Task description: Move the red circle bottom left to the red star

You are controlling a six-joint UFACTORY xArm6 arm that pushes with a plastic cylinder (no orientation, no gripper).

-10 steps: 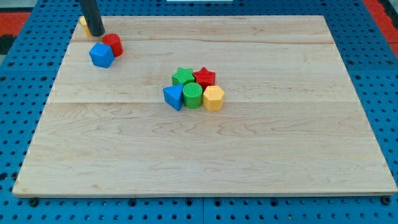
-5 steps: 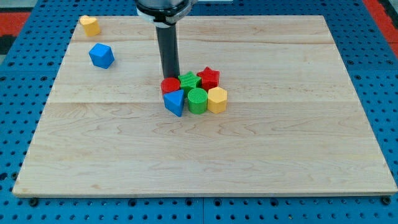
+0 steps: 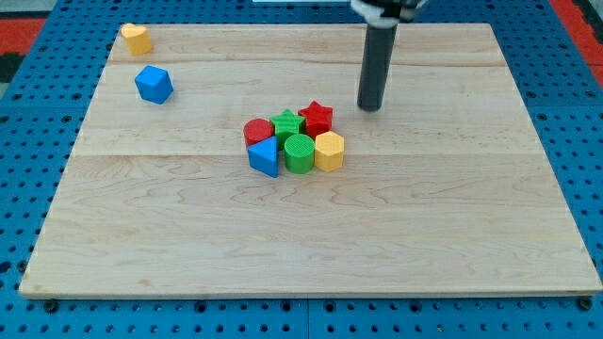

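Note:
The red circle point(image 3: 257, 131) sits at the left of a tight cluster near the board's middle. It touches the green star point(image 3: 285, 124) on its right and the blue triangle point(image 3: 265, 155) below it. The red star point(image 3: 317, 118) is at the cluster's upper right, beyond the green star. My tip point(image 3: 370, 106) is on the board to the right of the red star and a little above it, apart from every block.
A green circle point(image 3: 300, 153) and a yellow hexagon point(image 3: 329, 150) form the cluster's lower right. A blue cube point(image 3: 154, 84) and a yellow block point(image 3: 137, 39) lie at the wooden board's point(image 3: 311, 245) upper left.
The red circle has been pushed from beside the blue cube at the upper left to the cluster's left side. My tip then moved right, past the red star.

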